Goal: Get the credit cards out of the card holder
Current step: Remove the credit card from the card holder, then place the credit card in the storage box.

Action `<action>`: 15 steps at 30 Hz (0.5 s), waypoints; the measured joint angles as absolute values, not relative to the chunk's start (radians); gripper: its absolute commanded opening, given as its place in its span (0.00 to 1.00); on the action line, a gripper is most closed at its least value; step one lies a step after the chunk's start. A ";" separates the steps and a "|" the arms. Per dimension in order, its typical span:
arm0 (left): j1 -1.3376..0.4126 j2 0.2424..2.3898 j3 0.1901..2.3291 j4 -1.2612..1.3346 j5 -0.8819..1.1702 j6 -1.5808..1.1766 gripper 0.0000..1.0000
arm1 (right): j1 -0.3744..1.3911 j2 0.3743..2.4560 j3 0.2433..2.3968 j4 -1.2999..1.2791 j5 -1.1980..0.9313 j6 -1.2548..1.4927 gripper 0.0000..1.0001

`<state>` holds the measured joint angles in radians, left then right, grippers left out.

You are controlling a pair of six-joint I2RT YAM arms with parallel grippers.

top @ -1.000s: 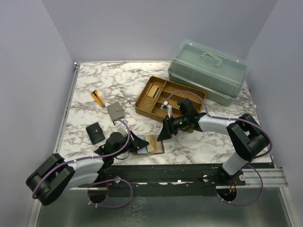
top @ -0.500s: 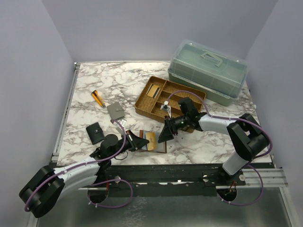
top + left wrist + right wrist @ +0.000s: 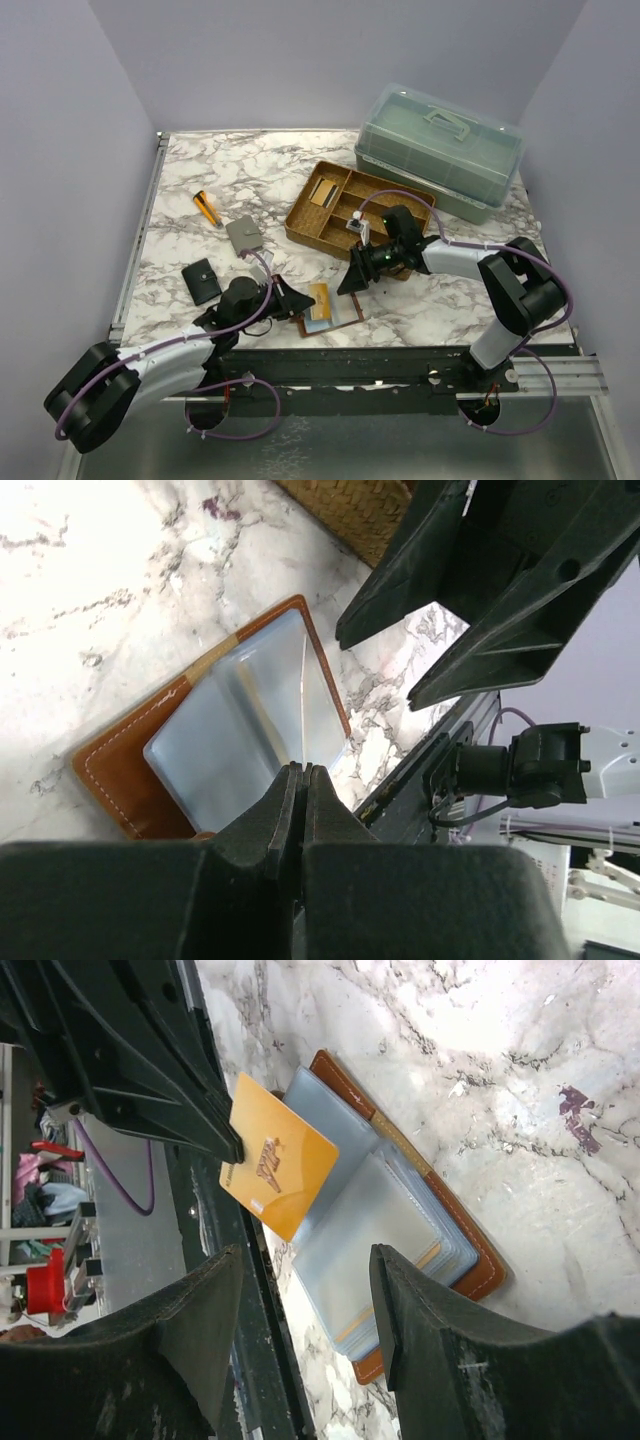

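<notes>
The card holder point(image 3: 335, 316) lies open near the table's front edge, brown leather point(image 3: 470, 1252) under light-blue sleeves point(image 3: 395, 1215). My left gripper point(image 3: 297, 300) is shut on one edge of an orange credit card point(image 3: 278, 1165), which is lifted clear above the sleeves. In the left wrist view that card point(image 3: 303, 710) shows edge-on as a thin line rising from the shut gripper point(image 3: 300, 770). More tan card edges sit inside the sleeves point(image 3: 428, 1257). My right gripper point(image 3: 351, 281) hangs open just above the holder's right half point(image 3: 307, 1252), holding nothing.
A woven tray point(image 3: 392, 193) with cards point(image 3: 322, 191) in one compartment stands behind the right gripper. A green lidded box point(image 3: 440, 150) is at the back right. A grey wallet point(image 3: 243, 236), a black wallet point(image 3: 203, 280) and an orange pen point(image 3: 208, 208) lie to the left.
The left gripper has drawn an orange card out of the sleeves and raised it. The card holder has turned slightly on the table. The right gripper has shifted a little to the right.
</notes>
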<state>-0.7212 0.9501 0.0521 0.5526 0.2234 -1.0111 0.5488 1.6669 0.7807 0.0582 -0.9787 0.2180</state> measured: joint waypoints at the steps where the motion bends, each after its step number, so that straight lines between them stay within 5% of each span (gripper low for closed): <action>1: -0.721 0.933 0.066 0.523 0.221 -1.001 0.00 | 0.549 1.666 0.781 0.057 -0.980 0.208 0.59; 8: -0.655 0.822 0.237 0.283 0.212 -0.873 0.00 | 0.549 1.645 0.803 -0.009 -1.005 0.102 0.59; 15: -0.393 1.000 0.486 0.151 0.320 -0.734 0.00 | 0.548 1.588 0.833 -0.090 -1.028 -0.042 0.60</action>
<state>-0.3927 0.9997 0.4862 0.1513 0.3202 -0.7338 0.5484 1.5879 0.8326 -0.0898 -1.0275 -0.0418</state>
